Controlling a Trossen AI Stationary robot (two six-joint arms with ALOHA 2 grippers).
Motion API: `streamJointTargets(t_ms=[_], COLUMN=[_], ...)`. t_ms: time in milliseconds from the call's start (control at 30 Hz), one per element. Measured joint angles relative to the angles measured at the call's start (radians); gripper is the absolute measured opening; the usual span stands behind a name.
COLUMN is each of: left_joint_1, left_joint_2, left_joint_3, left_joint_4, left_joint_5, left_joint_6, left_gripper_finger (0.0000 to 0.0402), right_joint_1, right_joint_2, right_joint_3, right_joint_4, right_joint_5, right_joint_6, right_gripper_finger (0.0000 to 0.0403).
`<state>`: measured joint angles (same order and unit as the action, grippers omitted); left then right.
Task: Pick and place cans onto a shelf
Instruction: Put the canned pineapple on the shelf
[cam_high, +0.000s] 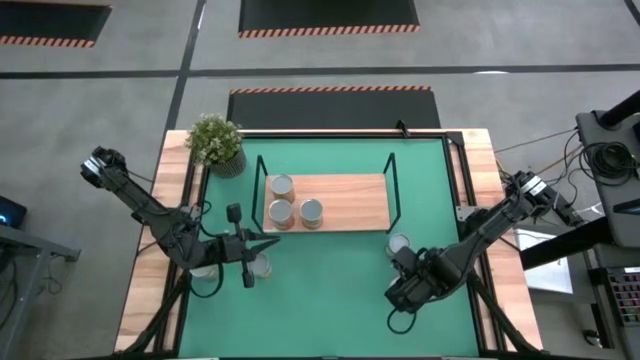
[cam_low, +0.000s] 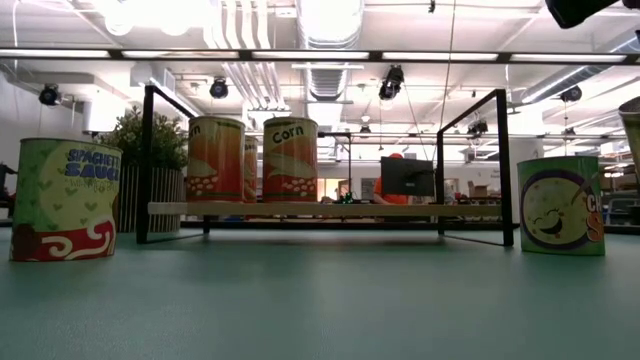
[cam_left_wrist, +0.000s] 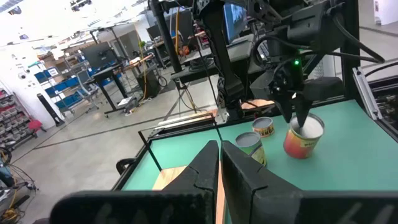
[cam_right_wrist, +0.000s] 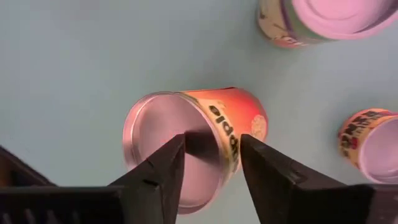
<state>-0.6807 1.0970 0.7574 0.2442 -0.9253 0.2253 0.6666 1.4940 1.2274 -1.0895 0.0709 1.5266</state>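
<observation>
The shelf (cam_high: 345, 200), a wooden board in a black wire frame, stands mid-table and carries three cans (cam_high: 282, 213) (cam_low: 290, 160). My right gripper (cam_right_wrist: 211, 140) (cam_high: 405, 268) points down at the right front of the green mat, closing on a can with an orange label (cam_right_wrist: 239, 118) (cam_left_wrist: 303, 140). Two more cans (cam_left_wrist: 263, 126) (cam_right_wrist: 373, 146) stand upright on the mat beside it. My left gripper (cam_left_wrist: 219, 163) (cam_high: 268, 243) hovers level at the left front, shut and holding nothing, above two cans (cam_high: 260, 266) on the mat. My right gripper comes at the orange-labelled can from above, fingers pointing down. One finger (cam_right_wrist: 168, 165) lies over the can's shiny top (cam_right_wrist: 155, 127), the other (cam_right_wrist: 264, 168) against the labelled side (cam_right_wrist: 245, 115), closing at the upper rim. The can leans slightly; whether its base is on the mat is unclear.
A potted plant (cam_high: 215, 142) stands at the far left corner beside the shelf. A spaghetti-sauce can (cam_low: 65, 200) and a green-labelled can (cam_low: 560, 205) stand on the mat in front of the shelf. Bare mat (cam_high: 330, 300) lies between the arms at the near edge.
</observation>
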Motion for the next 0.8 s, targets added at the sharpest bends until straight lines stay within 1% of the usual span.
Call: streamJointTargets(t_ms=[133,333,367,533,767,800], left_joint_1=[0.0,0.0,0.0,0.0,0.0,0.0], left_joint_2=[0.0,0.0,0.0,0.0,0.0,0.001], left_joint_3=[0.0,0.0,0.0,0.0,0.0,0.0], left_joint_4=[-0.004,-0.006,-0.006,-0.006,-0.006,-0.006], left_joint_5=[0.0,0.0,0.0,0.0,0.0,0.0], left_joint_6=[-0.001,-0.002,-0.002,-0.002,-0.002,-0.002], left_gripper_finger=[0.0001,0.0001,0.0001,0.0001,0.0001,0.0001], right_joint_1=[0.0,-0.002,-0.002,-0.002,-0.002,-0.001], right_joint_2=[-0.005,-0.008,-0.008,-0.021,-0.089,-0.097], right_joint_3=[-0.001,-0.001,-0.001,-0.004,-0.005,-0.006], right_joint_4=[-0.023,-0.032,-0.035,-0.032,-0.029,-0.029], right_joint_5=[0.001,0.038,0.05,0.11,0.182,0.207], right_joint_6=[-0.038,-0.067,-0.072,-0.058,-0.017,-0.008], right_gripper_finger=[0.0111,0.0023,0.0017,0.0009,0.0008,0.0008])
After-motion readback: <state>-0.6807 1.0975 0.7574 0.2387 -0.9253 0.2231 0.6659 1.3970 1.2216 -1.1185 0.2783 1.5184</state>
